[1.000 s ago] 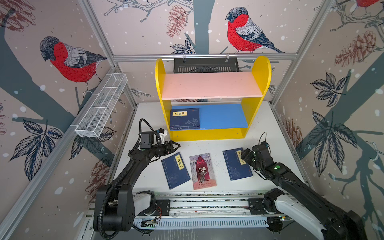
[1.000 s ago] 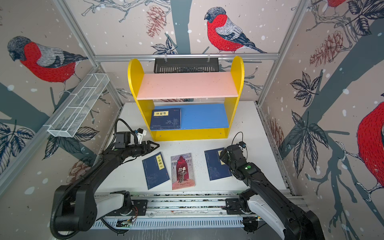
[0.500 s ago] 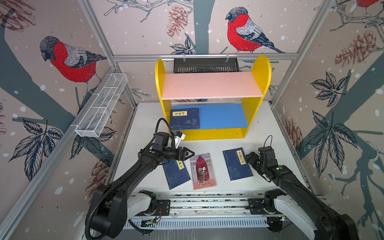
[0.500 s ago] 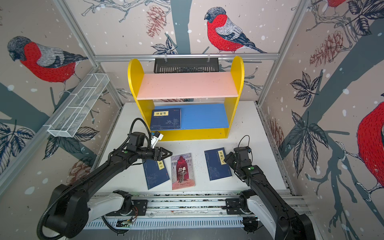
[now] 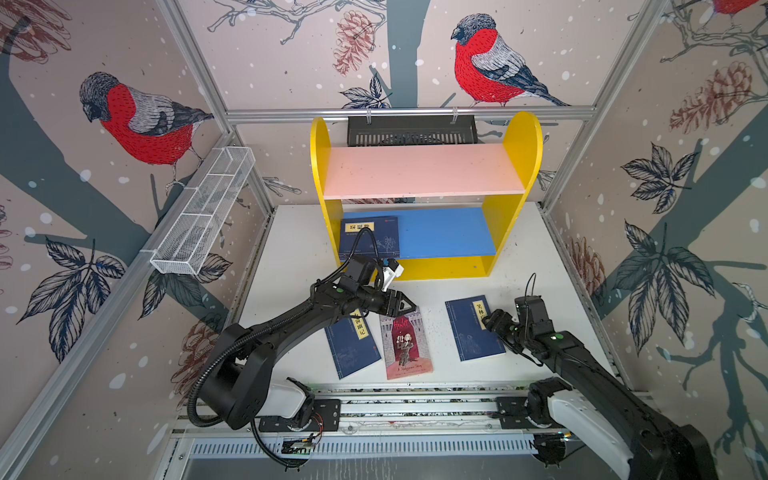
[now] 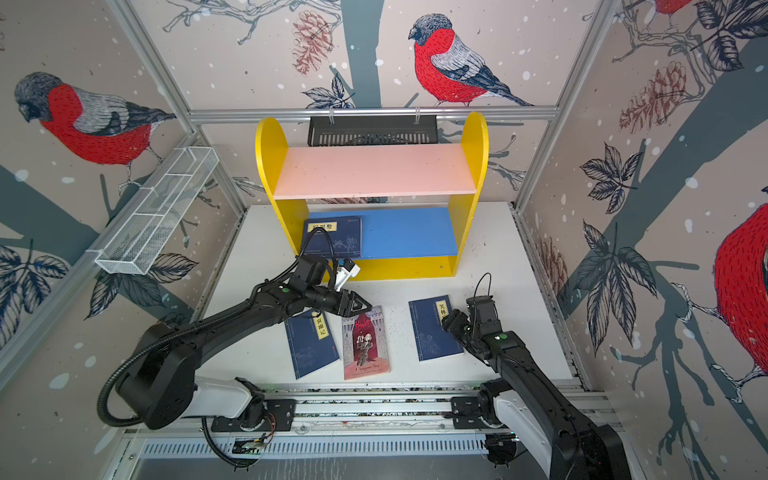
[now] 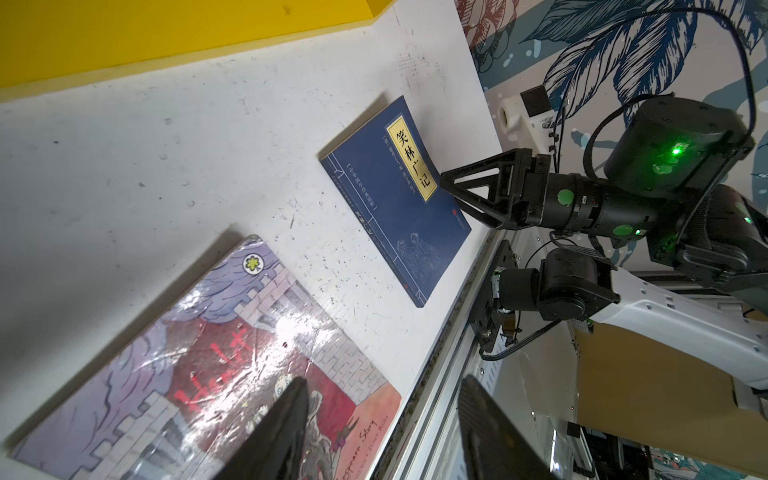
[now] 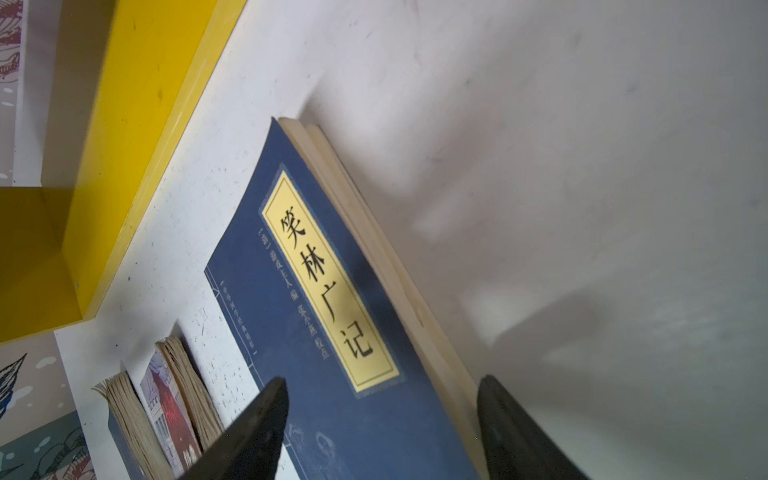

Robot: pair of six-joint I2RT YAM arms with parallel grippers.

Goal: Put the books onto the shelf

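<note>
One navy book (image 5: 370,241) is already laid flat on the lower level of the shelf (image 5: 521,158). Three more books lie flat on the counter (image 5: 291,257) in front of it: a left navy book (image 5: 353,349), the Hamlet book (image 5: 405,345) just beside it, and a right navy book (image 5: 471,332) set apart.

The right gripper (image 5: 488,322) is placed low at the outer long edge of the right navy book, probably because a thin book lying flat can be taken only by its edge. The left gripper (image 5: 409,308) is held above the top of the Hamlet book, released and empty.

In the right wrist view the fingers (image 8: 257,428) are seen spread, one over the cover and one beyond the page edge, with nothing clamped. This is not shown in either top view. In the left wrist view the right gripper is seen from the side, its tips at the book's edge.
</note>
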